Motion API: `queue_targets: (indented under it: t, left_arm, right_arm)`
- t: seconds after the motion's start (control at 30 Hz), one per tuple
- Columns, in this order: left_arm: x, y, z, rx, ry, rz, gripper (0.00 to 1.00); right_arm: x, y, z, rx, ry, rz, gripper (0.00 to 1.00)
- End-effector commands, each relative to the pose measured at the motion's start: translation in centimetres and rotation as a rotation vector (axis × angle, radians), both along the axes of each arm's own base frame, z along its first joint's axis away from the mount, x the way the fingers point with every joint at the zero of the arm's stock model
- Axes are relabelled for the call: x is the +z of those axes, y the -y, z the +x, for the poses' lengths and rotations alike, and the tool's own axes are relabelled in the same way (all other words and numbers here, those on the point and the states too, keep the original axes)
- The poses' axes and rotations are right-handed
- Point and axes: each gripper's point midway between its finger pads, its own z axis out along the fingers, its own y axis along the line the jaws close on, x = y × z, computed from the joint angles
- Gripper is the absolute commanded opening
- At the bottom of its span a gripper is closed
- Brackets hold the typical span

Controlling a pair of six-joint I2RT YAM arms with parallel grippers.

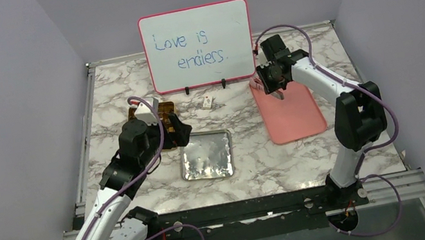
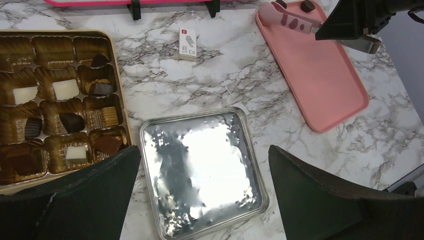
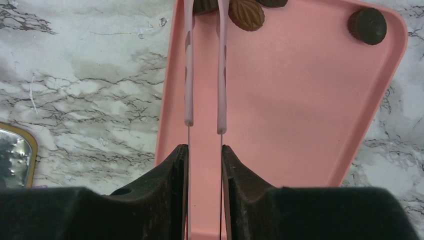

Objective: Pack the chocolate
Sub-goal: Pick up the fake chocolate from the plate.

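While the tongs [image 3: 188,75] straddle a dark piece [image 3: 205,5] of chocolate: the squeeze should be gentle and even, so the piece neither cracks nor slips. The lift should go straight up, then level toward a free cup. This is a judgement.
Gold tin [image 2: 50,50]: to the left of the left pincer, its near corner hidden behind that pincer's left finger. It holds a moulded brown insert of cups.
Tin contents: most visible cups are filled. Cream squares [image 2: 65,89], dark pieces [image 2: 72,121] and a lighter brown square [image 2: 109,116] sit one to a cup. Two cups in the far row look empty.
Left pincer [image 2: 203,152]: jaws spread wide, holding nothing, hovering above the table.
Silver lid [image 2: 210,200]: directly below the left pincer, between its fingers. It is shiny, lies open side up, and has nothing in it.
White card [image 2: 187,44]: ahead of the left pincer, beyond the lid, flat on the marble.
Pink tray [image 3: 300,100]: under the right pincer, ahead and to the right of the left one.
Tray contents: a leaf-shaped piece [image 3: 246,13] just right of the tong tips, and a round dark piece [image 3: 367,25] in the far right corner.
Right pincer [image 3: 205,150]: jaws narrow, clamped on the tongs' thin metal arms. The pink-sleeved tips reach forward to the tray's far end.
Hold on the dark piece: it sits at the picture's top edge, so I cannot tell whether it is pinched.
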Motion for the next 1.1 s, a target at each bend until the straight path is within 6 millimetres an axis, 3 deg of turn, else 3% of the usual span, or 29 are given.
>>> queue_targets:
  t: [0.0, 0.2, 0.47, 0.77, 0.9, 1.07]
  left_arm:
    - [0.8, -0.5, 0.1, 0.021, 0.037, 0.003, 0.99]
    - [1.8, -1.7, 0.3, 0.083, 0.078, 0.008, 0.99]
    - [4.3, -4.0, 0.1, 0.199, 0.162, -0.032, 0.99]
    - [8.0, -6.3, -1.5, 0.296, 0.27, -0.126, 0.99]
    - [9.6, -6.8, -2.5, 0.297, 0.31, -0.163, 0.99]
    - [12.5, -6.8, -4.1, 0.269, 0.349, -0.231, 0.99]
  right_arm:
    - [1.4, -0.3, 0.1, 0.001, 0.021, 0.005, 0.29]
    - [4.5, -1.1, -0.9, 0.003, 0.078, 0.054, 0.27]
    - [6.8, -3.3, -2.6, 0.009, 0.102, 0.134, 0.26]
    - [11.3, -13.5, -4.4, 0.162, 0.2, 0.311, 0.26]
    - [12.3, -18.4, -5.1, 0.23, 0.222, 0.351, 0.26]
    - [12.1, -23.6, -5.5, 0.284, 0.244, 0.353, 0.26]
